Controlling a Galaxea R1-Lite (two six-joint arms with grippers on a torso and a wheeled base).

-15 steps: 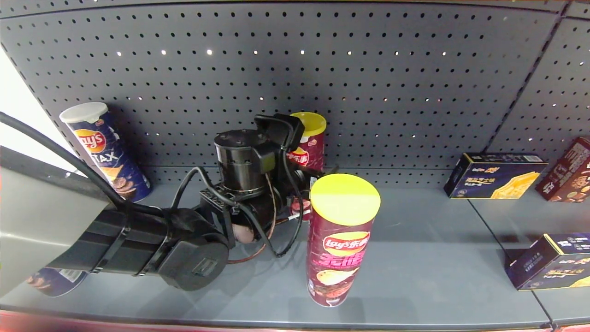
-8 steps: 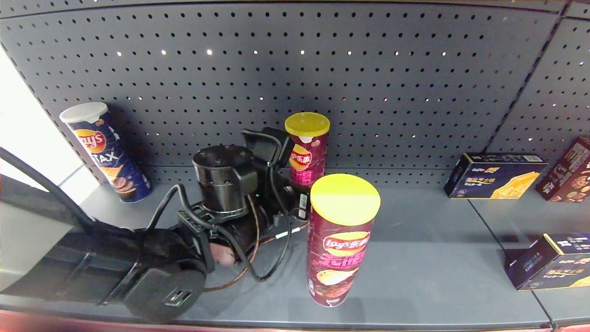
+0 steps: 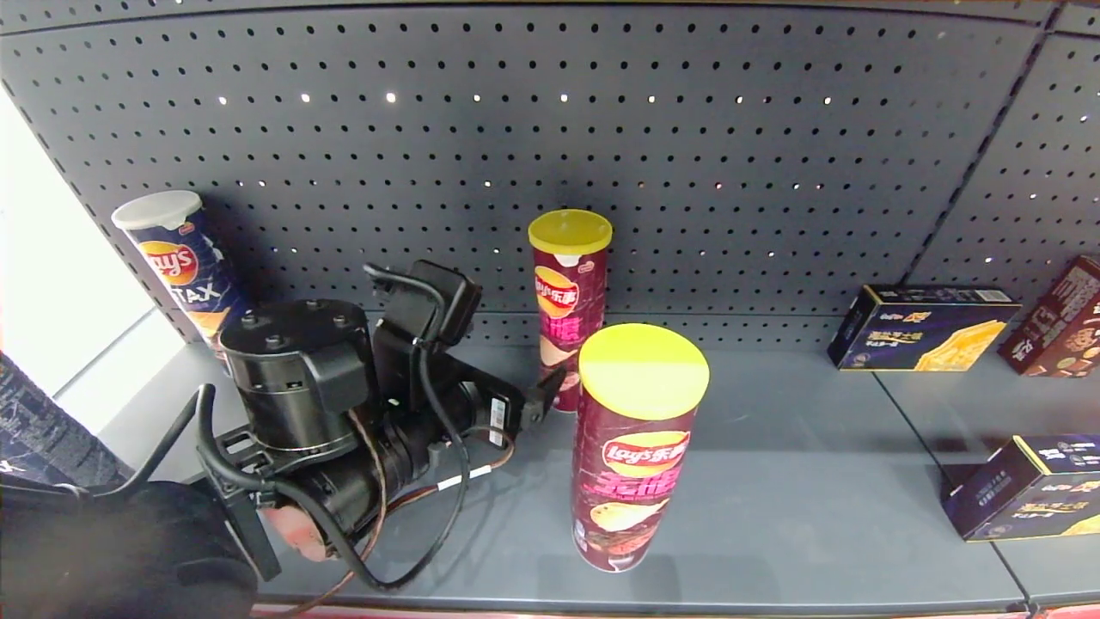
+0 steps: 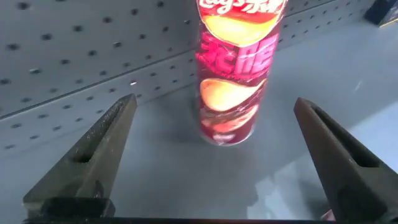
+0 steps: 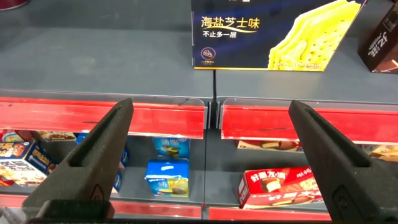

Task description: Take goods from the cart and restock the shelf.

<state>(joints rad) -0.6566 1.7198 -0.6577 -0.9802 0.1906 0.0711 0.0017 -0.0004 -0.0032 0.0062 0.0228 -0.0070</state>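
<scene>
Can (image 3: pixel 569 292) seemingly beyond splayed left gripper (image 4: pixel 214 102)

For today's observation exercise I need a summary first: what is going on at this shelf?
The robot's left claw, open, has drawn back from the rear red crisp can, which stands upright by the pegboard. A second red can stands nearer the front of the shelf, untouched. The right claw hangs open and empty.
</scene>
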